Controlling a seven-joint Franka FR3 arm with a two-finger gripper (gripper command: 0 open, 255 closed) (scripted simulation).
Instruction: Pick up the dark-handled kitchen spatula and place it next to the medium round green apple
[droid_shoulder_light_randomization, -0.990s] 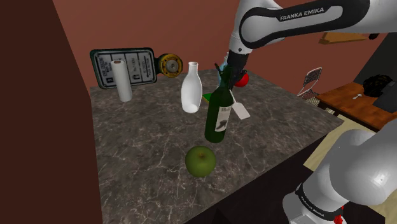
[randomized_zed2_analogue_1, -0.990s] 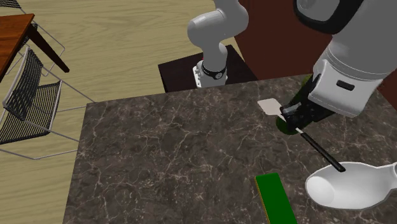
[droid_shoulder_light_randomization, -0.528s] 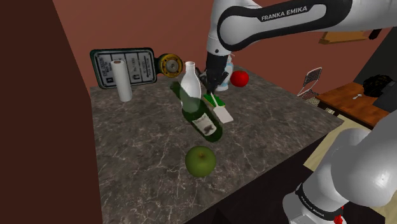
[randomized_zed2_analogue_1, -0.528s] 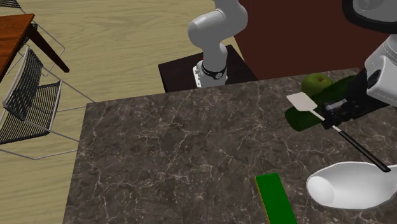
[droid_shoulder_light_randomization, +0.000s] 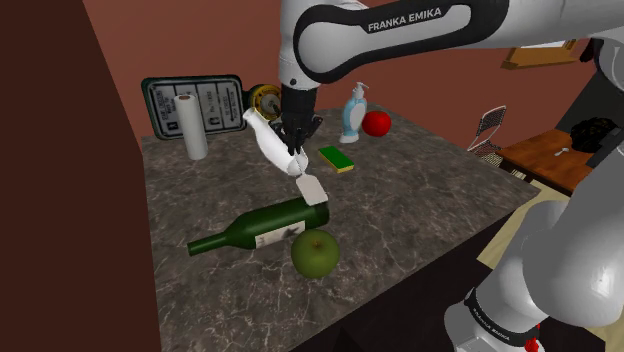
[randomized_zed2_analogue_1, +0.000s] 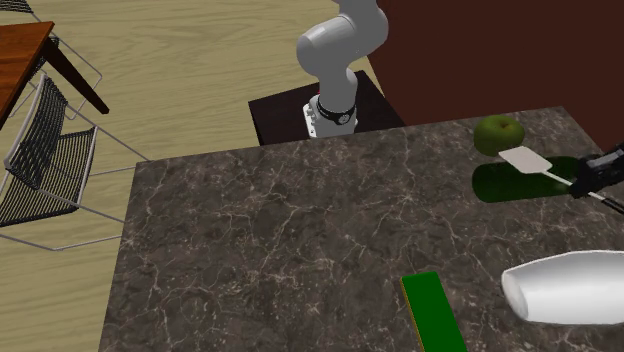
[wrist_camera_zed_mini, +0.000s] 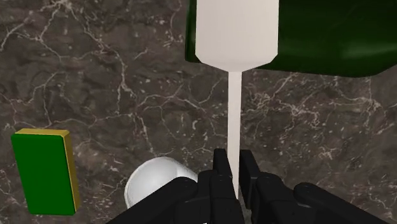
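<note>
Bottle (droid_shoulder_light_randomization: 258, 230), dark green and lying on its side on the tabletop (droid_shoulder_light_randomization: 420, 190), comes first across the shoulder view. Just past it hangs the spatula (droid_shoulder_light_randomization: 311, 188), its pale blade above the bottle's base and near the green apple (droid_shoulder_light_randomization: 314, 253), its thin shaft clamped between the fingers of the tool (wrist_camera_zed_mini: 234, 177). It looks light and stiff but smooth, so a hold this far from the blade may let it swivel; a grip nearer the blade would likely steady it.

You had one of each: dark green glass bottle (droid_shoulder_light_randomization: 262, 230), round green apple (droid_shoulder_light_randomization: 315, 253), white vase (droid_shoulder_light_randomization: 270, 145), green yellow-edged sponge (droid_shoulder_light_randomization: 337, 159), white-bladed spatula (droid_shoulder_light_randomization: 312, 188), round red fruit (droid_shoulder_light_randomization: 376, 123), blue-and-white pump bottle (droid_shoulder_light_randomization: 352, 115), white paper roll (droid_shoulder_light_randomization: 192, 127).
</note>
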